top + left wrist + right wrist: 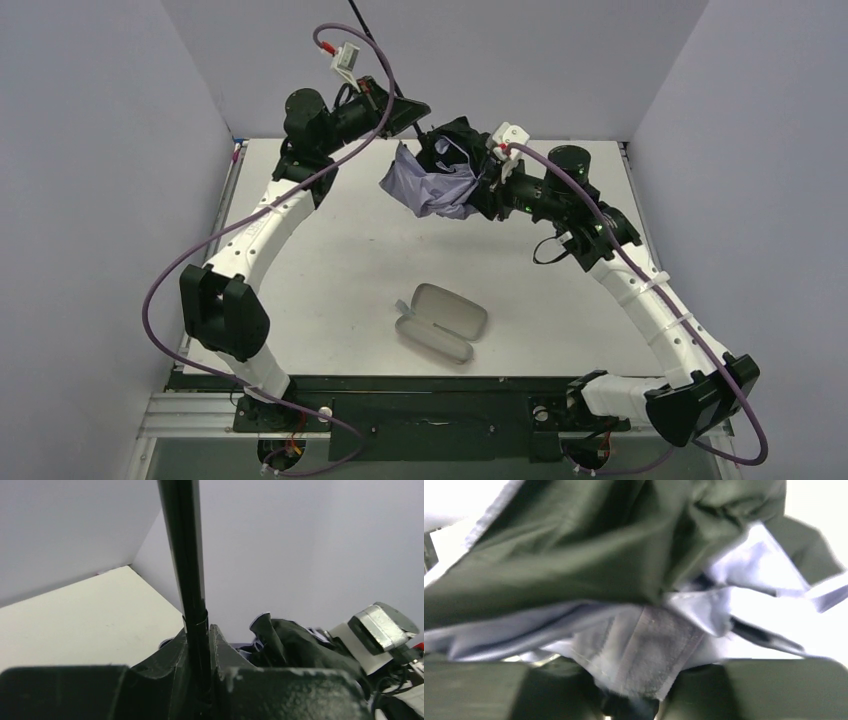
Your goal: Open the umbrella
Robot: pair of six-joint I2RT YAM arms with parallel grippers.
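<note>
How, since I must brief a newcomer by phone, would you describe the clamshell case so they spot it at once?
On the white table, look near the middle of its front edge. There lies the clamshell case: oval, pale grey, hinged open. The umbrella, crumpled lavender and black, is up in the air farther back.

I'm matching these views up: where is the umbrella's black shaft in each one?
Top external: shaft slants up off the top edge, centre-left.
Left wrist: shaft upright at centre, clamped in the left gripper.
Right wrist: not in it.
Shared landmark: the umbrella's crumpled canopy.
</note>
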